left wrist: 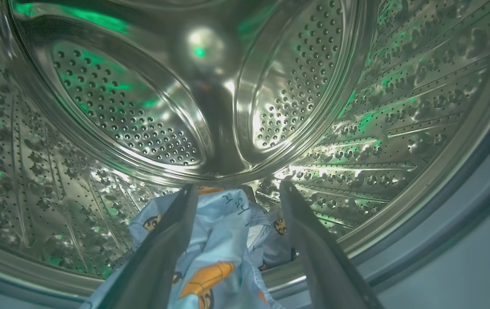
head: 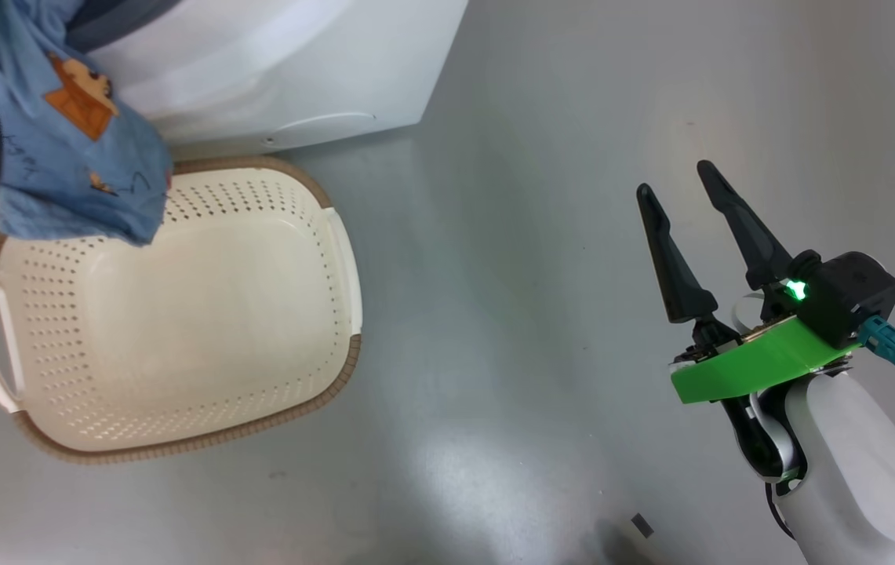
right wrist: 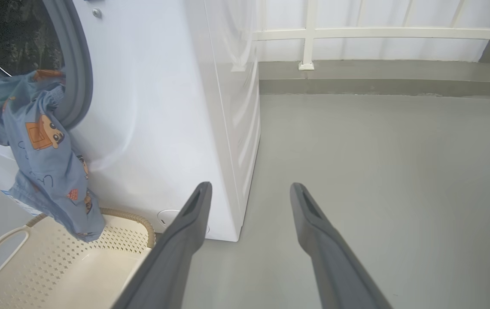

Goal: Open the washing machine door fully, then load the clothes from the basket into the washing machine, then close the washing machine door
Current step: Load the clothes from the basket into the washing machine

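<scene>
My left gripper (left wrist: 238,185) reaches into the washing machine's steel drum (left wrist: 133,107), fingers spread open. The light blue bear-print clothes (left wrist: 223,240) lie loose between and below the fingers. The garment (right wrist: 43,159) hangs out over the grey gasket (right wrist: 79,77) and down the white washing machine (right wrist: 154,128), its end dangling above the basket (right wrist: 56,266). In the head view the same clothes (head: 63,157) cover the far left corner of the cream basket (head: 180,314), whose smooth bottom shows bare. My right gripper (head: 674,179) stands open over the floor, well right of the basket. The washing machine door is out of view.
Grey floor (head: 510,275) spreads between the basket and my right arm. The washing machine's front corner (head: 416,118) stands just behind the basket. A white railing (right wrist: 356,34) and a low kerb run along the far wall, beyond my right gripper (right wrist: 251,186).
</scene>
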Controlling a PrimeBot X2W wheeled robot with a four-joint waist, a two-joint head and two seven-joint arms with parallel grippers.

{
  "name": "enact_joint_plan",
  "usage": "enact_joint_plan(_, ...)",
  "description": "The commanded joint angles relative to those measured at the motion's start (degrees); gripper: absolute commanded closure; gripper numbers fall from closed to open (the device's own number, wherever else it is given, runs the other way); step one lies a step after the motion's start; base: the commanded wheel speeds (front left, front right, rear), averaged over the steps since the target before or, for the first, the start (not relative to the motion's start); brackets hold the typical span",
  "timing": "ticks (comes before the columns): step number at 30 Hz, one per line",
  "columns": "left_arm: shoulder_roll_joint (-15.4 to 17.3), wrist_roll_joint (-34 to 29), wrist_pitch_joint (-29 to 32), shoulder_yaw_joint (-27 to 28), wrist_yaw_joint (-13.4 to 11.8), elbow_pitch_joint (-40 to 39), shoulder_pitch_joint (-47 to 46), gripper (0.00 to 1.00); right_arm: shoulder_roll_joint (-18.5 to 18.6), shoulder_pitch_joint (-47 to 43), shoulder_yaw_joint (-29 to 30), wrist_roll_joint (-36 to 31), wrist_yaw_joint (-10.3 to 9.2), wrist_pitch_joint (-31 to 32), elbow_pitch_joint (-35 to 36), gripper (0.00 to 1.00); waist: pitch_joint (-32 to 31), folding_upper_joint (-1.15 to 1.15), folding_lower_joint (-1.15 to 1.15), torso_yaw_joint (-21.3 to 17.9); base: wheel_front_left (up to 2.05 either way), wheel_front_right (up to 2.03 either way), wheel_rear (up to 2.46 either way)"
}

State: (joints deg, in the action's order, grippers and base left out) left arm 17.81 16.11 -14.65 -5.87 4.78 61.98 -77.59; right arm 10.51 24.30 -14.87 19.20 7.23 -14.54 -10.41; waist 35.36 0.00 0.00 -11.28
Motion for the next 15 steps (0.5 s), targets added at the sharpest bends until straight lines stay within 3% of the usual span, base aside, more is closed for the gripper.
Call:
enact_joint_plan(1,2.1,0.0,-0.3,0.8,-0.6,-3.1,2.4,0.00,0.5,-1.0,-0.7,-0.1,0.25,-0.5,1.0,0.06,-0.6,0.00,0.00,0.5,0.00,0.00,0.00)
enact_joint_plan(7,0.2,-0.9,-0.3,5.0,-2.4,-12.7,9.7,0.00,0.5,-1.1,-0.4,-0.1,0.25,-0.5,0.9,0.06,-2.1,0.00,0.00,1.2,0.00,0.00,0.00)
enact_joint_plan(15,-1.4,-3.8,-0.3,9.1,-1.5,-20.2,19.5,0.00,0.5,-2.5,-0.1,0.0,0.25,-0.5,0.2,0.06,-6.1,0.00,0.00,1.8,0.00,0.00,0.00)
